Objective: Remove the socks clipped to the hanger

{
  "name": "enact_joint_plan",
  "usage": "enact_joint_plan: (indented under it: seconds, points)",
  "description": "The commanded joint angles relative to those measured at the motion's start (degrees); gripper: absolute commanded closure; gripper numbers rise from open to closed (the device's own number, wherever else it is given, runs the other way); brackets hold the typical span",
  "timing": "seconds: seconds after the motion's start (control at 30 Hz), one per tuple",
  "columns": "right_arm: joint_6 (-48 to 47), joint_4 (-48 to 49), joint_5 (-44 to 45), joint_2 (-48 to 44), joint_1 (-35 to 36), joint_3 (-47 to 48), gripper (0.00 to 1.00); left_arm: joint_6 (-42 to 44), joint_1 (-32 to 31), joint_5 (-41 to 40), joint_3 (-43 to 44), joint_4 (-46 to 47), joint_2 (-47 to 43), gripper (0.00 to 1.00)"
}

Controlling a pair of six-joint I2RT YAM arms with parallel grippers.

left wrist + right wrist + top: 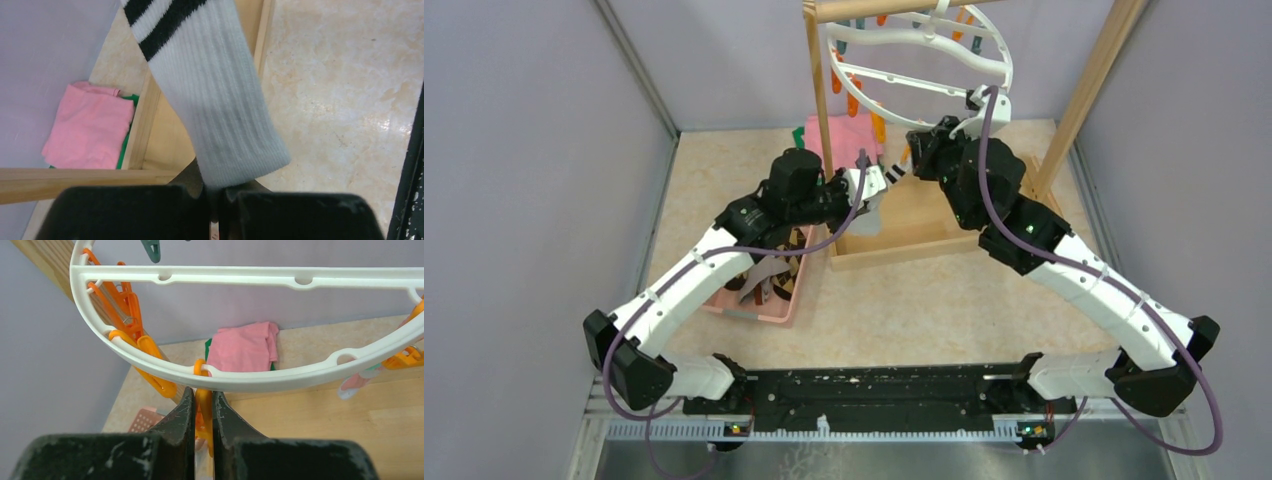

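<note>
A white sock [215, 100] with two dark stripes at its cuff stretches up from my left gripper [214, 187], which is shut on its ribbed end. In the top view this sock [890, 176] spans between my left gripper [871, 187] and my right gripper [914, 150]. My right gripper [202, 396] is shut on an orange clip [204, 407] hanging just under the rim of the white ring hanger [250, 380]. The hanger [924, 50] hangs from the wooden rack, with more orange clips [125, 315] and a teal clip [151, 249] on it.
The wooden frame rack [904, 235] has a flat base and upright posts [819, 90] around the hanger. A folded pink cloth [844, 130] over a green one lies behind it. A pink perforated basket [769, 300] holding argyle socks [769, 278] sits under my left arm.
</note>
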Motion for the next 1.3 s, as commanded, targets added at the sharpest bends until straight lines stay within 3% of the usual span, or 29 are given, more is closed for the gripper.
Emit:
enact_joint_plan:
  seconds: [0.0,0.13,0.23,0.4,0.57,0.6,0.67,0.7,0.8,0.87,1.07,1.17,1.27]
  points:
    - [0.5,1.8,-1.2,0.3,-0.9,2.2,1.00,1.1,0.5,-5.3,-2.6,-1.8,-3.6,1.00]
    - [0.8,2.1,-2.2,0.6,-1.2,1.4,1.00,0.1,7.0,-4.1,-6.4,-5.5,-8.8,1.00]
    - [0.9,2.4,-2.8,0.6,-1.4,0.9,1.00,0.3,15.8,-2.1,-8.7,-9.8,-12.5,1.00]
    - [1.5,2.4,-3.8,0.3,-1.5,-0.2,1.00,4.9,25.9,-3.1,-16.7,-12.4,-19.2,1.00]
    - [2.8,1.0,-4.9,-1.3,-1.6,-2.7,0.77,4.6,27.2,-9.4,-25.1,-8.4,-22.0,1.00]
    - [3.6,0.0,-5.2,-1.8,-1.6,-3.4,0.70,4.2,27.5,-11.0,-26.0,-7.3,-21.5,1.00]
    - [5.8,-1.8,-6.0,-3.5,-1.6,-6.2,0.44,2.8,28.6,-11.6,-24.5,-7.5,-18.8,0.99]
    - [6.8,-2.3,-6.6,-4.6,-1.6,-8.3,0.31,1.8,29.3,-10.9,-23.1,-8.7,-17.3,0.89]
    - [9.5,-4.9,-7.0,-8.2,-1.6,-14.4,0.04,-0.1,31.0,-8.7,-19.6,-10.3,-13.9,0.28]
    - [10.8,-7.1,-6.0,-11.0,-1.6,-18.3,0.01,-0.8,32.2,-8.2,-18.0,-10.9,-12.3,0.03]
    - [12.4,-12.7,-3.4,-20.8,-6.1,-25.9,0.01,-0.3,34.9,-4.4,-14.4,-14.8,-10.5,0.01]
    - [10.4,-11.1,-6.5,-23.6,-14.2,-28.4,0.01,0.0,35.3,1.1,-9.4,-20.5,-8.7,0.01]
    - [9.7,-9.0,-14.0,-20.8,-26.5,-28.2,0.01,-0.1,35.4,6.4,-2.6,-25.7,-6.7,0.01]
